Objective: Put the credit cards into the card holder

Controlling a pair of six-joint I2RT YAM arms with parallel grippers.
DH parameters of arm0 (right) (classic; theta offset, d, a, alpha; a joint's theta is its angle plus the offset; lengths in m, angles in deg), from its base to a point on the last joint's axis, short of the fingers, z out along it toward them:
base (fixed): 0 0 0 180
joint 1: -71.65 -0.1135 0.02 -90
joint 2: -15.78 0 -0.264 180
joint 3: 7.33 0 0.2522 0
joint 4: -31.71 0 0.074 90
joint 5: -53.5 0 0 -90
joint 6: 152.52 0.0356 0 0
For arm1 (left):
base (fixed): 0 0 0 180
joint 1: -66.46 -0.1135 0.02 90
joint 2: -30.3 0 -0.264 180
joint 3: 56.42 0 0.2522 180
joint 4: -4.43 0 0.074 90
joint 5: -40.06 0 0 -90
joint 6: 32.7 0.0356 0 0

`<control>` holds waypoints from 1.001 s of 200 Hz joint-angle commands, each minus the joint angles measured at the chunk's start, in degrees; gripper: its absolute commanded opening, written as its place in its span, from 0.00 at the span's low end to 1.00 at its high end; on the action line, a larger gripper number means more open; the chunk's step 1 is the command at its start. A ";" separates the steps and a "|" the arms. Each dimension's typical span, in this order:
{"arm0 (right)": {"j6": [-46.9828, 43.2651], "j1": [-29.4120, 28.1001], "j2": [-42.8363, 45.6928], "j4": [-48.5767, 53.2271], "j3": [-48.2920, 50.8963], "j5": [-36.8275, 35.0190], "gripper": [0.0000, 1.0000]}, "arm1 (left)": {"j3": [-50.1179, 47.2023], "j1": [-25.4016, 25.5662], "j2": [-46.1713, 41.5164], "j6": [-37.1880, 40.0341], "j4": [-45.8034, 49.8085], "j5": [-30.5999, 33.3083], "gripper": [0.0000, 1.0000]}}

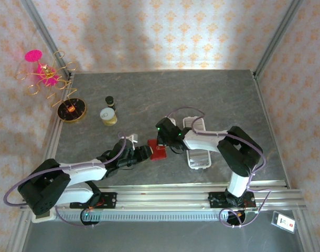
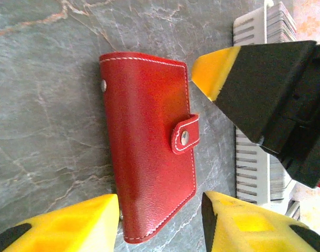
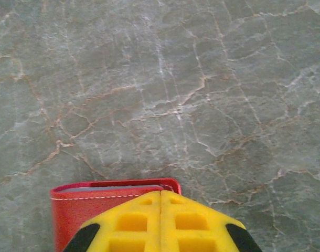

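A: Likeliest to go wrong from here?

B: Skating the card holder (image 2: 149, 142) away. Lies flat on the smooth marbled table (image 2: 39, 105), just left of the white slotted rack (image 2: 248, 173), with nothing to brace against.

A: Pushed by what?

B: By the right gripper (image 3: 161, 199): pinched fully together, holding nothing, tip down at the holder's rack-side edge. Likely to spin or shove it rather than open it, if pressed off-centre.

A: And the left gripper (image 2: 160, 202)?

B: Parted, gripping nothing. One finger between holder and rack, the other on the side away from the rack, both close to the leather. Could buckle the covers if closed hard, or clip the other gripper, so near on the rack side. Could also knock the rack and tip the credit cards (image 2: 279, 23), seemingly the pale edges standing in its slots.

A: Look of the holder itself?

B: Red, leather-like, white stitching round the rim. Folded closed, strap (image 2: 185, 137) snapped over the rack-side edge with a small metal stud; second stud near the edge away from the rack. Thin pale line between the covers in the right wrist view. Needs unsnapping before taking any card, judging by that. Probably best pinned on one side while lifting the strap.
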State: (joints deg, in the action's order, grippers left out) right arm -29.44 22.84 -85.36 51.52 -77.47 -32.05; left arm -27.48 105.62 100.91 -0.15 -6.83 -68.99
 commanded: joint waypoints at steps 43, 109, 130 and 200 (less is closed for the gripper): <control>1.69 -0.18 -1.78 -0.29 2.90 -3.15 0.00 | 2.07 1.80 1.92 -1.01 -2.86 3.04 0.45; 2.35 -0.22 -1.60 -0.73 3.73 -3.31 0.00 | 3.05 2.09 4.25 0.08 0.43 5.75 0.45; 2.38 -0.23 -1.65 -0.65 3.65 -3.30 0.00 | 3.36 2.36 5.67 -0.03 -0.45 5.31 0.45; 2.85 -0.23 -0.91 -1.21 4.26 -3.09 0.00 | 2.80 3.50 8.04 -3.40 -10.33 1.76 0.37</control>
State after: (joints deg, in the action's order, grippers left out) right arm -27.58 22.81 -86.28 50.10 -74.67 -33.23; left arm -25.71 108.15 108.36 -1.88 -10.85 -65.42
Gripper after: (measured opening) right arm 0.044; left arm 0.371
